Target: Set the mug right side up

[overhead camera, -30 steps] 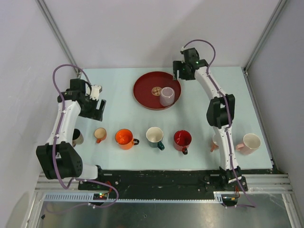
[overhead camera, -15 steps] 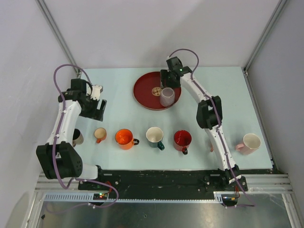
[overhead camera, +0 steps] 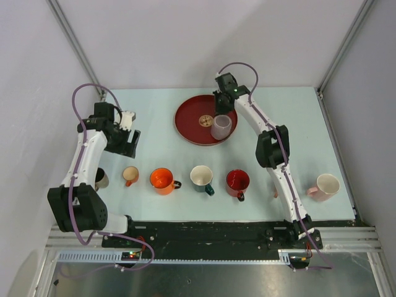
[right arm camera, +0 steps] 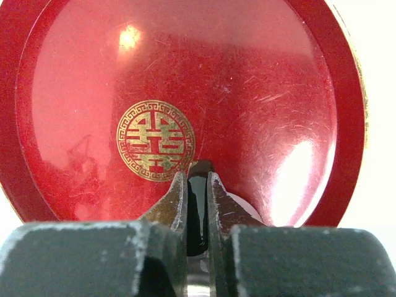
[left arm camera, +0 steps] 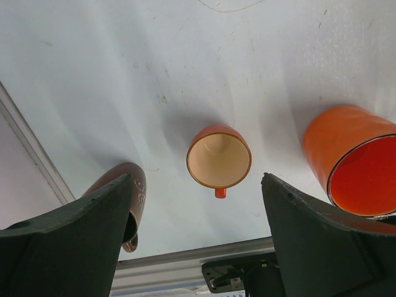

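Right wrist view — right jaws narrow on the handle of the mug point(overhead camera: 221, 127) above the red tray point(right arm camera: 260, 93); left jaws wide.

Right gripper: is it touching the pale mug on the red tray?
Yes. In the top view the right gripper overlaps the far rim of the mug; the wrist view shows nearly closed fingers over the tray, gripping the mug's handle.
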Available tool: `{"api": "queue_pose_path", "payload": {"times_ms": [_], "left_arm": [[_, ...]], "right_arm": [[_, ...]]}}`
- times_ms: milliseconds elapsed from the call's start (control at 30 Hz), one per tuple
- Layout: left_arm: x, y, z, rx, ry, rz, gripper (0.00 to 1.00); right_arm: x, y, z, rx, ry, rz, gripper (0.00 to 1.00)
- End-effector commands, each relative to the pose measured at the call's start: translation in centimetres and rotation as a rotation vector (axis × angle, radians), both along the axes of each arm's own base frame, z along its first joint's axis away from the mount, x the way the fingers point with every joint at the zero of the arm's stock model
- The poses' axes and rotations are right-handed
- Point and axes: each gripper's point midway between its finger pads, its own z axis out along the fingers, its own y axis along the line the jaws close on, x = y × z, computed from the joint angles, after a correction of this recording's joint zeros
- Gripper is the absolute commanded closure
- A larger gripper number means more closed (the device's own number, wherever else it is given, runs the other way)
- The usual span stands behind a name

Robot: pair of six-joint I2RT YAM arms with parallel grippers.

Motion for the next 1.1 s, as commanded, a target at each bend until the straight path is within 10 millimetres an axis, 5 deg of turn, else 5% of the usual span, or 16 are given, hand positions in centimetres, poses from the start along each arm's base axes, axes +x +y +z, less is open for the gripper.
{"api": "queue_pose_path", "payload": {"times_ms": [0,300,733,867,1067], "left_arm": [[0.9,-0.3,1.3,-0.007,-0.045,0.002,0.11],[1.3,-0.5,1.7,-0.012,-0.059,-0.005,0.12],[1.6,-1.1,1.4,-0.042,-0.053,-0.019,0.12],[3.5,-3.8,2.3,-0.149,-0.091,-0.065,0.12],[7.8,-11.4,4.8,-0.444,-0.137,-0.149,0.14]], "right_arm": [[-1.7,-2.3,0.1,-0.045,0.076,0.018,0.99],[-0.7,2.1,7.3,0.267,-0.056,0.152,1.0],[-1.5,6.1,8.2,0.415,-0.082,0.293,1.0],[-1.8,7.5,9.1,0.456,-0.115,0.339,1.0],[-1.6,8.8,10.1,0.528,-0.138,0.333,1.0]]}}
